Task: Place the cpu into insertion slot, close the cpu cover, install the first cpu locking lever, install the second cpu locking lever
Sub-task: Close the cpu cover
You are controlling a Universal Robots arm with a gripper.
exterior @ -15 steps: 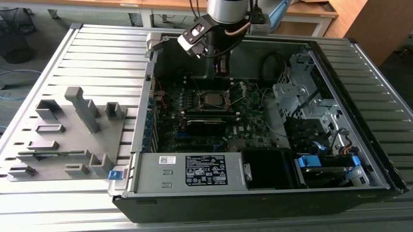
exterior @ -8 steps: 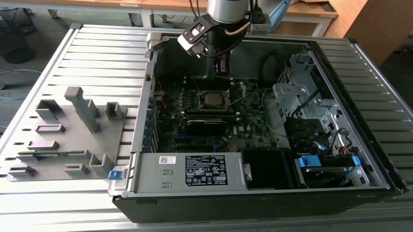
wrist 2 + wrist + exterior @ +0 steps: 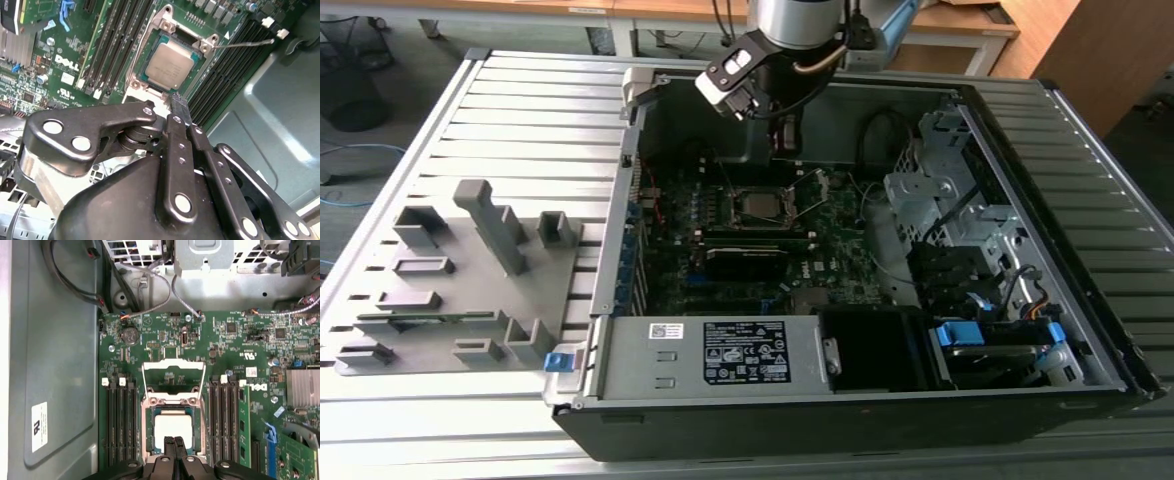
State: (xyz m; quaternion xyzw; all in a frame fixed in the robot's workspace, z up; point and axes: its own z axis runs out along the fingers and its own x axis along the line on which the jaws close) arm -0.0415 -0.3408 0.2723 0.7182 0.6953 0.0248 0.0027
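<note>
Two black fingers (image 3: 176,131) of the gripper (image 3: 179,101) are pressed together with only a thin seam between them, and nothing is held. Their joined tip hangs at the edge of the insertion slot (image 3: 162,22); cannot tell whether it touches the rim. The cpu (image 3: 172,64) lies flat in the slot with its dull metal top facing up. It is square, so it has no long axis, and its sides run parallel to the memory slots (image 3: 120,425) on either side. The first wrist view shows the cpu cover (image 3: 173,363) swung open, off the chip, on the far side of the slot from the fingertips. The second wrist view shows a thin silvery rod (image 3: 245,43) reaching from a slot corner out over the neighbouring memory slots. The exterior view gives the wider setting: the arm (image 3: 794,25) reaches down into the open computer case (image 3: 607,290), the power supply box (image 3: 707,352) sits along the near wall, and a grey fixture plate (image 3: 454,260) lies outside on the exterior view's left.
</note>
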